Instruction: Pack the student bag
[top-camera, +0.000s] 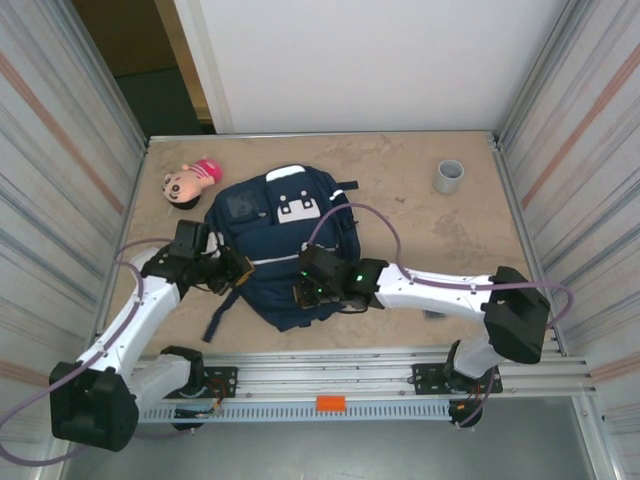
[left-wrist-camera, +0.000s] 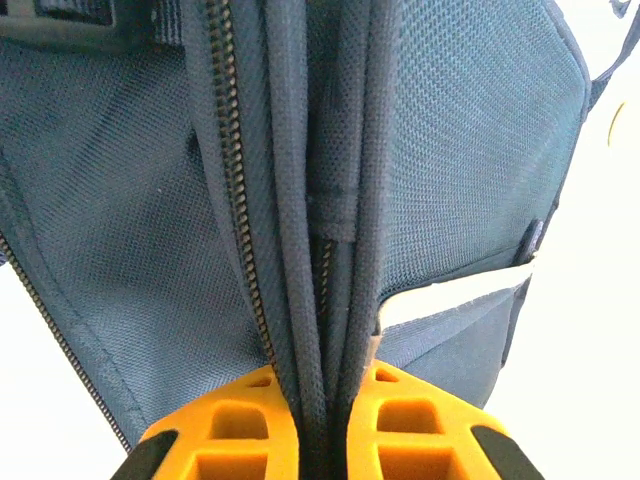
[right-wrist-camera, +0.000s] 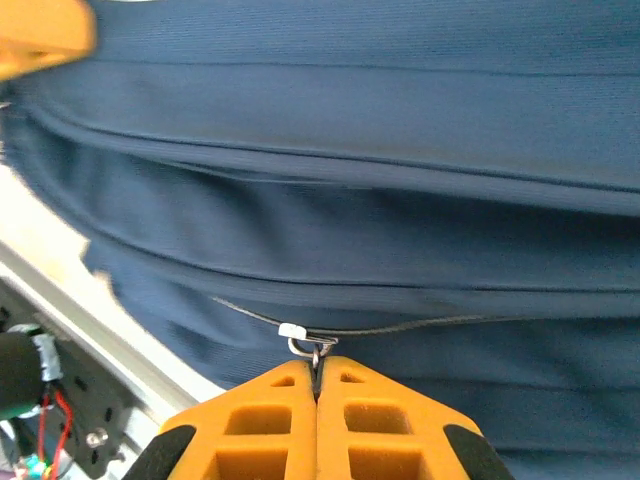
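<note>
Navy blue student bag (top-camera: 268, 240), white-striped

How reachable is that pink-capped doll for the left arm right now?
Probably not yet: the left tool is clamped on a zipper edge of the student bag. Once released, the doll nearby looks unobstructed.

Table (top-camera: 460, 245) free right of the student bag (top-camera: 275, 250), bar a cup (top-camera: 449, 176); doll (top-camera: 190, 182) blocks far-left.

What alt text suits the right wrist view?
The right gripper has its orange jaws shut on the small metal zipper pull of a navy backpack, whose fabric lies close behind. Pale table edge shows lower left.
</note>
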